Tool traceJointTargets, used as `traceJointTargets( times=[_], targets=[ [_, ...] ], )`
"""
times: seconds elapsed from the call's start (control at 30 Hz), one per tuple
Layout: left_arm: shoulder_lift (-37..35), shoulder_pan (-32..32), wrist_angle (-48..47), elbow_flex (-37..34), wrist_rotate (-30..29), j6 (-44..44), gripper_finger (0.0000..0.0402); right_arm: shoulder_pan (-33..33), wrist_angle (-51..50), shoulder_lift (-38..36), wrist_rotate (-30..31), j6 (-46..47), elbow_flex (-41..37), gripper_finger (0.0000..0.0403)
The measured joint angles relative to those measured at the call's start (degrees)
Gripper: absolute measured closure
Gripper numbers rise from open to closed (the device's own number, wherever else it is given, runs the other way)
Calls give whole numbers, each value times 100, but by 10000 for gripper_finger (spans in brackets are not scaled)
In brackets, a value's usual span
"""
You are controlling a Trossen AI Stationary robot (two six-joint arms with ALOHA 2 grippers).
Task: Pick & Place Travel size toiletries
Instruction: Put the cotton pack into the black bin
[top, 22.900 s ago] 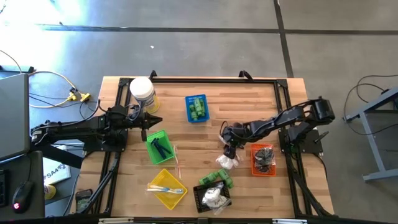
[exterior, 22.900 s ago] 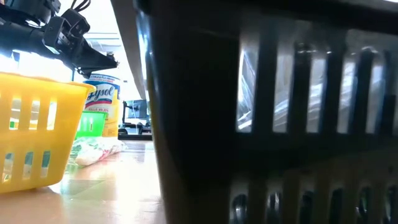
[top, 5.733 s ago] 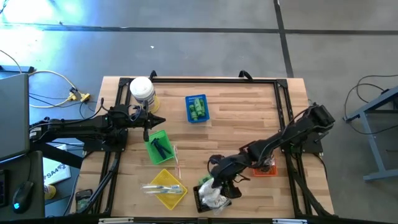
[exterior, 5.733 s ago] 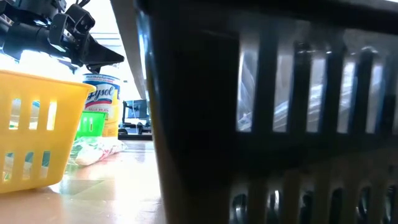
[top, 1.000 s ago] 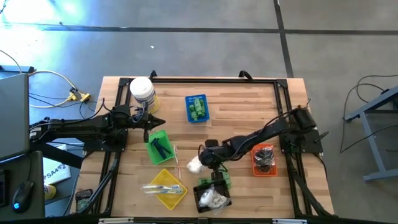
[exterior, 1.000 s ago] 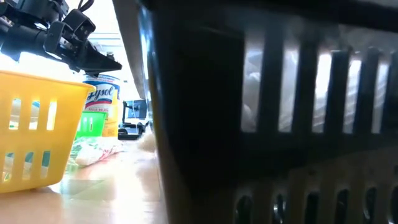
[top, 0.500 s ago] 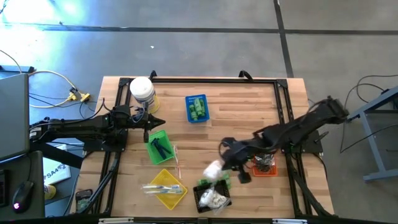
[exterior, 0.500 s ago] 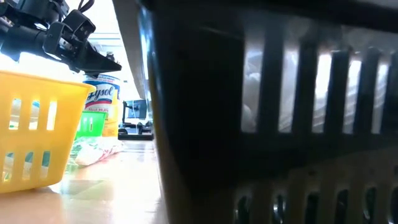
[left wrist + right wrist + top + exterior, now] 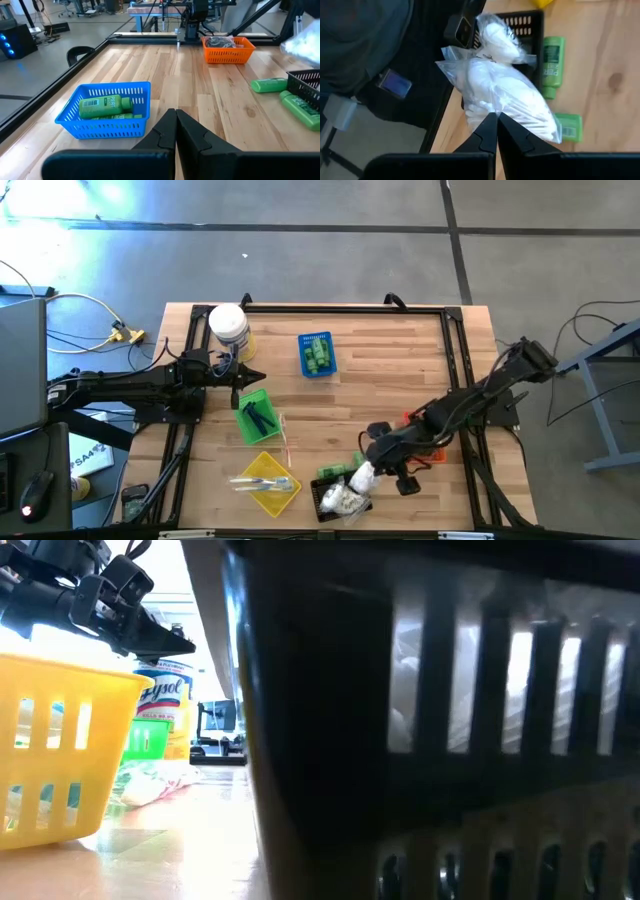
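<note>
High view: the right gripper (image 9: 372, 470) hangs over the bench's near edge, clenched on a white packet (image 9: 361, 476) just above the black basket (image 9: 341, 499), which already holds white packets; I judge it is being carried there so like goes with like. Two green bottles (image 9: 340, 469) lie loose on the wood beside that basket. The left gripper (image 9: 247, 375) waits with fingers pinched together and empty, near the bench's left edge between the white jar (image 9: 229, 327) and the green basket (image 9: 256, 415).

Low view: the black basket's wall (image 9: 450, 740) fills most of the picture, pale packets showing through its slots, with the yellow basket (image 9: 60, 740) off to one side.

Left wrist view: the left fingers (image 9: 175, 131) meet, holding nothing; ahead sits the blue basket (image 9: 105, 110) with green bottles sorted inside, and the orange basket (image 9: 227, 49) farther off.

Right wrist view: the closed fingers (image 9: 492, 131) pinch the clear bag's edge, so the packet (image 9: 505, 97) dangles freely over the black basket (image 9: 522, 30).
</note>
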Motion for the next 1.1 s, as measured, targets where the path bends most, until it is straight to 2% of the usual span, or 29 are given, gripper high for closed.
traceJointTargets(
  times=[0.33, 0.6, 0.73, 0.9, 1.1],
  targets=[
    [0, -2, -2, 0, 0, -44, 402, -11, 516, 952, -401, 20, 0, 400],
    [0, -2, -7, 0, 0, -44, 402, -39, 808, 1019, -382, -5, 0, 397],
    [0, -1, -13, 0, 0, -46, 402, -33, 937, 1019, -682, -145, 0, 389],
    [0, -2, -17, 0, 0, -46, 402, -9, 1203, 1019, -800, -58, 0, 355],
    [0, -2, -17, 0, 0, -46, 402, -13, 1151, 1019, -648, 126, 0, 276]
  ],
)
